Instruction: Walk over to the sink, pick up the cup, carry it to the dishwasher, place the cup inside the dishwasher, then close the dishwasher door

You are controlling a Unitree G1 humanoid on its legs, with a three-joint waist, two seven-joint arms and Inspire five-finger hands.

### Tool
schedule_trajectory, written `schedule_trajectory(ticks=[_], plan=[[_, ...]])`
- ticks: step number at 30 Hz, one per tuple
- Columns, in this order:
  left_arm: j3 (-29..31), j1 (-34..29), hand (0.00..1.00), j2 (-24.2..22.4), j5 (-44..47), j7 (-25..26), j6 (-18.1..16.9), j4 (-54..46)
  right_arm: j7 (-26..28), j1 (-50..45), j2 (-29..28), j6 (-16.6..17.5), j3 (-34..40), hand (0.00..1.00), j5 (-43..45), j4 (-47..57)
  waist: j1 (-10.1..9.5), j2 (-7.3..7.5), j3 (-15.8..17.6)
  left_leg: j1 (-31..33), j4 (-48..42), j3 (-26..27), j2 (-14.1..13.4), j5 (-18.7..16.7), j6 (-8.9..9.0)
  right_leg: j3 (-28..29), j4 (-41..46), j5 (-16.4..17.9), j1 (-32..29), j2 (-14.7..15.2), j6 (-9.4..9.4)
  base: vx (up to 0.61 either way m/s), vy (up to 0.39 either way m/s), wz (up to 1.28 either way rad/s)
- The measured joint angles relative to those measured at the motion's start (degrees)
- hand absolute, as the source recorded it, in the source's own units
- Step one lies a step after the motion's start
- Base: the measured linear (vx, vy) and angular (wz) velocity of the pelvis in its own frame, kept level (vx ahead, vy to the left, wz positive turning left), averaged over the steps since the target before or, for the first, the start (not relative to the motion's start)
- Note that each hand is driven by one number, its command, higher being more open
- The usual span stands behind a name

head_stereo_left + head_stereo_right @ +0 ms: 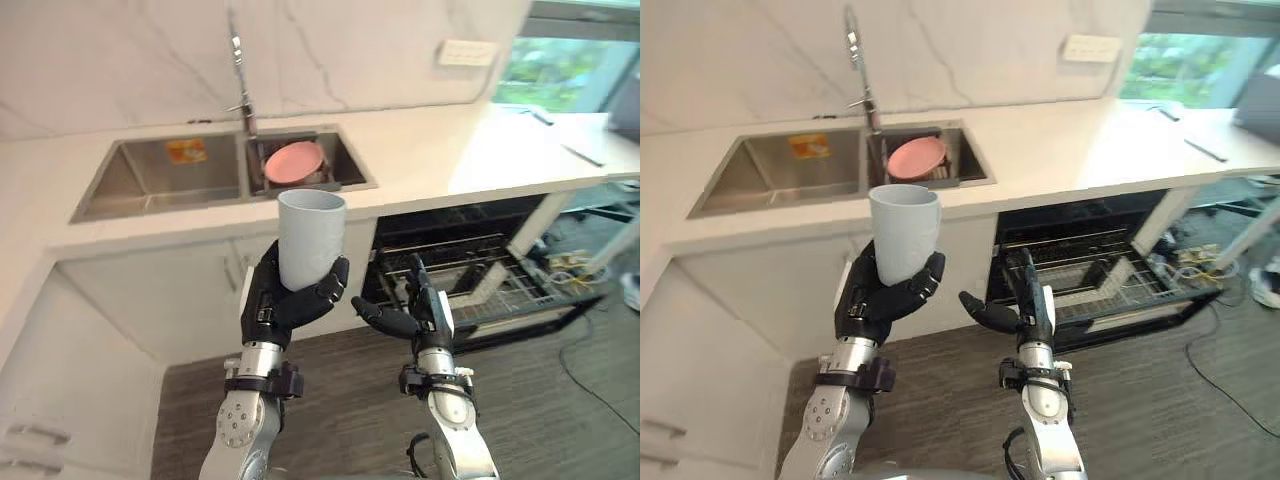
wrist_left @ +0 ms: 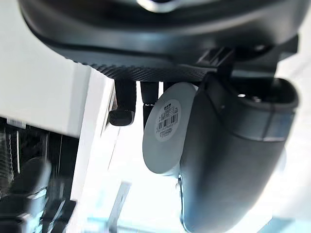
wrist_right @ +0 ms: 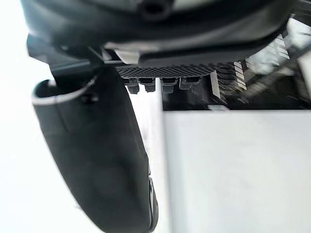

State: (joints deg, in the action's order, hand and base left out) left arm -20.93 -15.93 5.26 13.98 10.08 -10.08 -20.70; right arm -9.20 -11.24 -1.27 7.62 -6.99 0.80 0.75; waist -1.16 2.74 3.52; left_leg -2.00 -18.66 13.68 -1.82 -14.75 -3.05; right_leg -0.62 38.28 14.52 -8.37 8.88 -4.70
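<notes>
A pale grey-blue cup (image 1: 310, 238) stands upright in my left hand (image 1: 280, 300), whose fingers and thumb curl round its lower half, in front of the white cabinet below the sink (image 1: 160, 175). Its base with a barcode sticker (image 2: 167, 127) shows in the left wrist view. My right hand (image 1: 405, 312) hovers open beside it, fingers straight, holding nothing. The dishwasher (image 1: 470, 270) stands open to the right under the counter, its wire rack (image 1: 480, 285) pulled out over the lowered door.
A pink plate (image 1: 295, 162) lies in the sink's right basin below the tap (image 1: 240, 85). An orange-labelled item (image 1: 186, 151) sits in the left basin. White counter (image 1: 470, 150) runs right. Dark wood floor (image 1: 560, 420) lies before the dishwasher.
</notes>
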Motion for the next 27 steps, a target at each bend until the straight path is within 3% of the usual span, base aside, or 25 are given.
schedule_trajectory(ticks=[3, 5, 6, 9, 11, 13, 14, 15, 17, 18, 20, 22, 23, 24, 27], plan=[[0.44, 0.21, 0.0, 0.44, -0.74, 0.07, -0.43, 0.86, 0.41, 0.75, -0.09, 0.49, -0.98, 1.0, 0.01, 0.03, 1.2, 0.17, -0.24, -1.21, 0.54, 3.94, -2.7, -0.84, 0.4, -7.75, -2.91, 1.4, -3.78, -0.28, 1.32, 0.08, -0.05, -0.89], [1.57, 0.87, 0.0, 0.44, -1.7, 0.45, -0.45, 2.69, 0.41, 1.83, 0.27, 0.52, -1.14, 1.0, 0.06, -0.02, 2.21, 0.19, -0.21, -1.81, 0.13, 6.31, -4.17, -1.46, 1.53, -12.83, -12.12, -1.41, -5.3, -1.36, 3.09, 0.17, -0.143, -0.62], [2.25, 1.82, 0.0, -0.04, -2.21, 0.8, -0.34, 5.43, 0.37, 2.15, 0.94, 0.59, -1.23, 1.0, 0.08, 0.05, 3.14, -0.68, -0.27, -2.59, -0.25, 5.8, -4.98, -2.16, 2.62, -13.74, -15.53, -7.4, -3.48, -3.14, 5.35, 0.24, -0.128, -0.36], [2.58, 2.5, 0.0, -0.9, -2.9, 1.12, -0.1, 7.7, 0.36, 2.23, 4.04, 0.8, -1.07, 1.0, 0.12, 0.88, 3.54, -4.22, -0.07, -4.16, 1.59, 2.52, -7.4, -1.73, 3.28, -12.3, -20.39, -8.77, -1.05, -7.68, 6.76, 0.24, -0.13, -0.43], [2.38, 3.38, 0.0, -1.45, -3.26, 1.06, -0.09, 7.7, 0.27, 1.61, 4.82, 0.8, 0.02, 1.0, 0.3, 1.04, 3.88, -4.79, 0.24, -4.53, -0.26, 1.34, -8.77, -1.18, 4.08, -12.3, -22.85, -8.72, 1.36, -9.33, 7.25, 0.23, -0.148, -0.19], [2.38, 3.9, 0.0, -2.21, -3.97, 1.02, -0.11, 7.63, 0.14, 0.65, 4.77, 0.78, 0.24, 1.0, 0.99, 2.65, 3.8, -5.16, 0.61, -3.24, -8.65, -0.78, -10.44, -0.47, 4.91, -11.82, -25.94, -8.86, 5.61, -10.78, 7.62, 0.19, -0.096, -0.14], [2.46, 3.87, 0.0, -2.86, -3.96, 1.07, -0.15, 6.97, 0.29, -1.02, 4.7, 0.81, -0.35, 1.0, 2.42, 7.6, 3.43, -6.05, 1.28, 0.29, -20.07, -2.37, -12.19, 2.35, 5.26, -10.84, -28.42, -9.03, 9.32, -11.71, 8.03, 0.14, -0.038, -0.27], [2.58, 3.7, 0.0, -3.12, -3.96, 1.11, -0.31, 6.73, 0.33, -1.31, 4.7, 1.03, -0.78, 1.0, 2.5, 9.38, 3.02, -5.72, 1.6, 1.86, -23.97, -2.72, -12.66, 1.99, 5.76, -10.09, -29.33, -9.07, 10.13, -11.79, 8.2, 0.19, 0.008, -0.55], [2.34, 3.71, 0.0, -3.64, -3.96, 1.15, -0.34, 5.45, 0.48, -1.04, 4.34, 2.72, -1.25, 1.0, 2.58, 13.86, 2.02, -6.13, 1.33, 6.9, -27.16, -4.26, -11.82, -1.73, 5.76, -7.93, -30.74, -8.48, 11.36, -11.66, 9.15, 0.16, 0.05, -0.52], [2.39, 3.75, 0.0, -3.71, -3.96, 1.15, -0.58, 4.61, 0.48, -0.19, 4.15, 4.14, -1.22, 1.0, 2.78, 14.61, 1.79, -5.83, 1.5, 9.06, -23.54, -6.28, -9.95, -3.5, 5.45, -6.94, -31.19, -8.51, 11.65, -11.24, 9.09, 0.13, 0.074, -0.46], [2.4, 4.13, 0.0, -3.73, -4.02, 1.44, -0.85, 4.63, 0.45, 1.02, 4.11, 4.5, -1.1, 1.0, 4.32, 14.48, 1.04, -5.52, 1.53, 10.51, -14.49, -10.24, -6.18, -3.64, 5.17, -5.17, -31.2, -9.13, 11.81, -10.36, 7.98, 0.15, 0.129, -0.52], [2.4, 4.37, 0.0, -3.58, -4.38, 2.23, -0.84, 4.65, 0.41, 1.7, 4.16, 4.49, -0.89, 1.0, 4.67, 13.11, 0.72, -5.74, 1.4, 10.55, -3.66, -14.66, -3.42, -0.1, 5.59, -3.4, -31.24, -9.01, 11.86, -9.94, 6.92, 0.14, 0.172, -0.49], [2.4, 4.47, 0.0, -3.57, -4.99, 2.83, -0.86, 4.65, 0.42, 1.45, 4.27, 4.42, -0.83, 1.0, 4.69, 12.09, 0.44, -6.54, 0.99, 9.26, 0.34, -15.57, -3.08, 7.37, 5.63, -2.11, -31.23, -8.62, 12.34, -10.36, 5.93, 0.16, 0.173, -0.45], [2.45, 4.53, 0.0, -2.83, -5.07, 3.25, -0.87, 4.64, 0.53, 1.02, 3.64, 3.86, -1.13, 1.0, 4.87, 11.02, 0.57, -4.7, 1.11, 7.66, 2.06, -14.51, -2.22, 7.61, 5.11, -1.52, -31.36, -8.39, 12.87, -9.29, 5.34, 0.15, 0.159, -0.37], [2.36, 4.85, 0.0, -1.44, -5.11, 3.64, -0.92, 4.62, 1.6, -0.66, 2.25, 3.85, -1.23, 1.0, 6.96, 11.58, 0.74, -1.97, -0.08, 5.26, 6.97, -12.82, 0.24, 9.23, 3.76, -0.53, -31.5, -7.35, 12.56, -6.54, 3.69, 0.15, 0.138, -0.12]])
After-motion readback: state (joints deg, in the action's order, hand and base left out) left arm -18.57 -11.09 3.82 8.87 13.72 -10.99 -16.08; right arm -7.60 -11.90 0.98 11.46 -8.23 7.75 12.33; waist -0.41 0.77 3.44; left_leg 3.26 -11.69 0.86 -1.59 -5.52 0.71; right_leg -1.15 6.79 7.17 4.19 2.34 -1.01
